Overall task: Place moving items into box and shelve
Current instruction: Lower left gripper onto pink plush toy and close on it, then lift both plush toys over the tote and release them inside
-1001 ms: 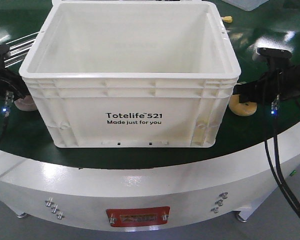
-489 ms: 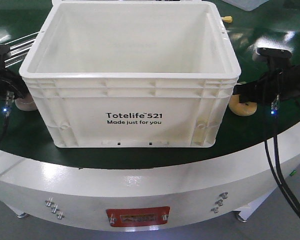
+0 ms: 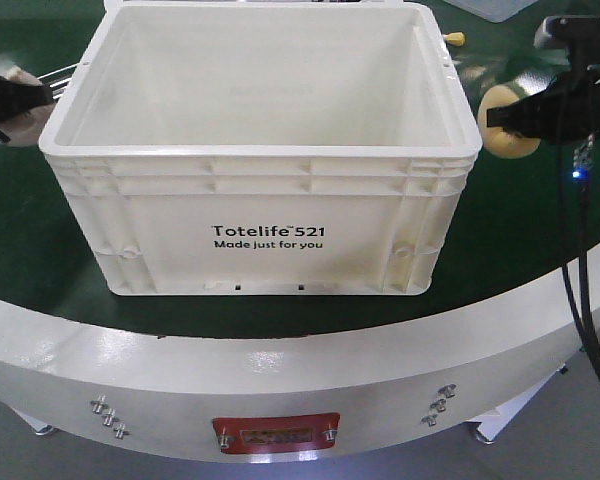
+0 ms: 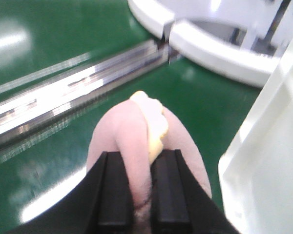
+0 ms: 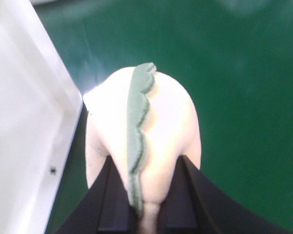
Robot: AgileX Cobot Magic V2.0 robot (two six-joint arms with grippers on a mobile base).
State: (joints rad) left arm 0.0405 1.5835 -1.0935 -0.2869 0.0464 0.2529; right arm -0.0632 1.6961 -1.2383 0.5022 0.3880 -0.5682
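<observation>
While left tool (image 4: 142,158) grips pink toy (image 4: 126,129), right tool (image 5: 145,168) grips yellow toy (image 5: 171,114): 2 toys, 1 box (image 3: 260,195).

The right gripper (image 5: 146,195) reaches in from the bottom edge, its two black jaws closed on the near end of a round, pale yellow plush toy (image 5: 171,122). A green scalloped leaf (image 5: 136,131) runs along the top of the toy and down between the jaws. Just to the toy's left is the white rim of the box (image 5: 24,122), with a small dark hole in it. Behind lies the glossy green counter (image 5: 244,73)
</observation>
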